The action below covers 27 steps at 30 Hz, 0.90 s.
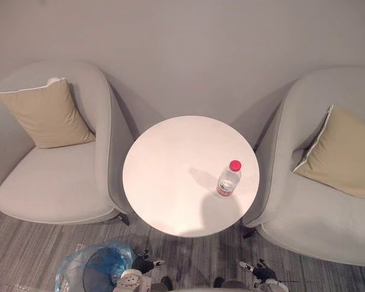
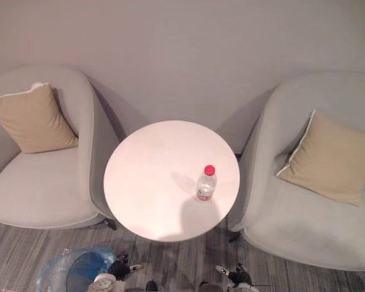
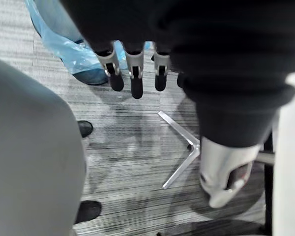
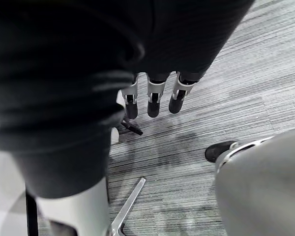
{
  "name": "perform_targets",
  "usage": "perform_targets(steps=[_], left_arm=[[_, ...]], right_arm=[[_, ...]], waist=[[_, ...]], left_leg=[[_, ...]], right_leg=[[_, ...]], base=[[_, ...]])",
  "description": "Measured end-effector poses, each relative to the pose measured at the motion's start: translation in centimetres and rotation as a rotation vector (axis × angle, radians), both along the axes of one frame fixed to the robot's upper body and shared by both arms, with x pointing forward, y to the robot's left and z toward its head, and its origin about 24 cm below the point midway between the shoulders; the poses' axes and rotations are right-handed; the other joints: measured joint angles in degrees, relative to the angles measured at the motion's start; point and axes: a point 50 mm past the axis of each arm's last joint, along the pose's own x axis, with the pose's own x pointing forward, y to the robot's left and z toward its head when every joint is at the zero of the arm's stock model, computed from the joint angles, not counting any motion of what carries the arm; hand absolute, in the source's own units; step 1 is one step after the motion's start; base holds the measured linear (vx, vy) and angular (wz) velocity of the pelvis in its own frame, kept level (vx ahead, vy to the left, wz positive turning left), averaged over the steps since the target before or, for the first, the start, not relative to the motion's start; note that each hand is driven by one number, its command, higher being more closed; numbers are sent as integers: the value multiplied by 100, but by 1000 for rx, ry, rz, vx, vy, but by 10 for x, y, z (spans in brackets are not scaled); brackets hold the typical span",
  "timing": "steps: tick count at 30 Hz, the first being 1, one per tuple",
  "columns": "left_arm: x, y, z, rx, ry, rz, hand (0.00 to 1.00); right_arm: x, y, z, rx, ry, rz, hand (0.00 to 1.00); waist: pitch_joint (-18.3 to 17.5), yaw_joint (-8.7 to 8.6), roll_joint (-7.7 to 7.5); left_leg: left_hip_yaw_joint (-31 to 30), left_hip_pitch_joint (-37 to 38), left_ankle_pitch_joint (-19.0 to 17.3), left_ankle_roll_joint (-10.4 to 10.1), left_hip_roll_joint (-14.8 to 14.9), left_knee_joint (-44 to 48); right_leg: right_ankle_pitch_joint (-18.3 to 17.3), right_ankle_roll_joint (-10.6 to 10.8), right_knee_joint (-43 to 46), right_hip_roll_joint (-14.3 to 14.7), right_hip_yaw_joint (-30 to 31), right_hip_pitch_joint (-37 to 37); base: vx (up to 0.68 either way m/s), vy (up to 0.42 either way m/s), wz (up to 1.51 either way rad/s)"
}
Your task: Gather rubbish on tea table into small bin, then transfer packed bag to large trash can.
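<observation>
A round white tea table [image 1: 170,182] is seen standing on a grey striped carpeted floor [image 1: 24,249]. A clear plastic water bottle [image 1: 229,180] with a red cap is set upright on the tabletop, near its right edge. On the floor, the table is flanked by a left armchair [image 1: 55,182] and a right armchair [image 1: 310,225]. A small bin [image 1: 91,267], lined with a blue bag, is placed near the table's front left edge.

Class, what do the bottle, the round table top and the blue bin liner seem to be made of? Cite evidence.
Bottle: probably clear plastic, see-through body, red cap. Table top: smooth pale surface, perhaps laminate or painted wood, slight sheen. Bin liner: thin translucent blue plastic film, crinkled.
</observation>
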Motion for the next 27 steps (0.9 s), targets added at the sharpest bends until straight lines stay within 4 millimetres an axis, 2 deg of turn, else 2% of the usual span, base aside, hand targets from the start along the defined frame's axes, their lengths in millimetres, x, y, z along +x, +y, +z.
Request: perform_targets(steps=[7,10,13,16,19,27], left_arm=[[-1,5,0,23,7,-16,0],[-2,6,0,32,8,-24,0],[-1,7,0,43,6,-36,0],[-1,6,1,46,-2,-51,0],[-1,4,2,47,-18,-67,0],[-4,1,1,55,-21,-114,0]], right_arm=[[4,3,1,-57,7,77,0],[18,1,12,-115,-76,110,0],[53,-13,45,-250,-278,189,0],[75,-20,73,-348,-426,228,0],[86,-19,92,-411,-522,263,0],[85,-16,114,-517,-612,319,0]], waist=[[-30,39,-107],[-23,40,-118],[-41,36,-152],[-40,19,-163],[-42,6,-164],[-117,-30,-82]], left_leg=[[-88,-56,90,45,-93,3],[-150,-94,148,65,-98,2],[-152,-103,328,76,-130,-183],[-214,-101,502,52,-132,-439],[-291,-50,687,35,-106,-649],[-290,-3,834,-46,-81,-962]], right_leg=[[142,52,-224,-73,-12,103],[231,45,-263,-73,-21,112],[278,52,-260,-90,29,12],[299,56,-262,-63,30,-82],[352,61,-271,-30,16,-100],[405,164,-356,-4,58,-186]], base=[[-8,25,8],[-68,16,10],[-156,12,0],[-125,-5,8],[-168,-21,11],[-71,-2,0]])
